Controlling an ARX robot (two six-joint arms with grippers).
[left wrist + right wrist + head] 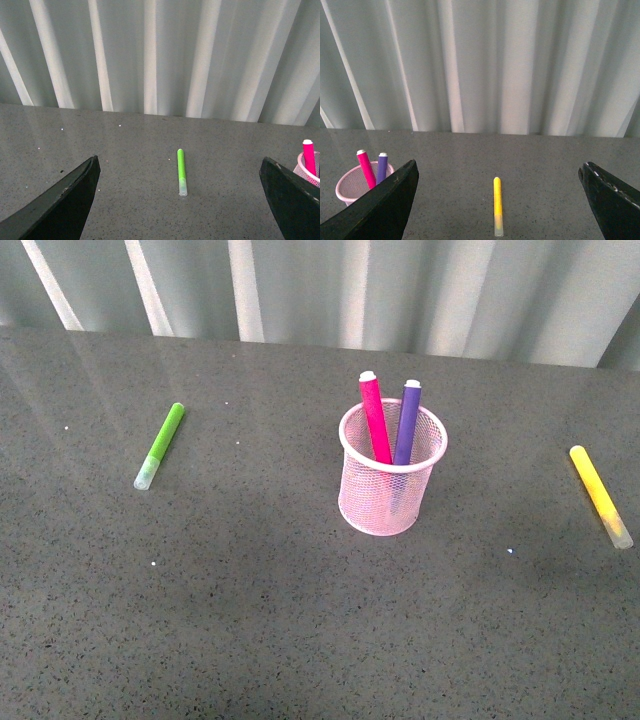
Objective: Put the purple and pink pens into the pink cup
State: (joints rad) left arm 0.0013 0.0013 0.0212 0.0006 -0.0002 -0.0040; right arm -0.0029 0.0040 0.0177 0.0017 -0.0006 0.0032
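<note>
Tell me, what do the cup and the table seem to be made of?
The cup looks like pink-coated wire mesh, probably metal: the pens show through its wall and a solid band forms the rim. The table looks like dark grey polished stone or a laminate copy of it: fine speckles and soft reflections of the curtain show on it.

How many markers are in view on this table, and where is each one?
4. The pink pen and purple pen stand in the pink cup; the green marker lies to its left, the yellow marker to its right.

Table (300, 620) open all round; only pink cup (390, 490) upright mid-table.
</note>
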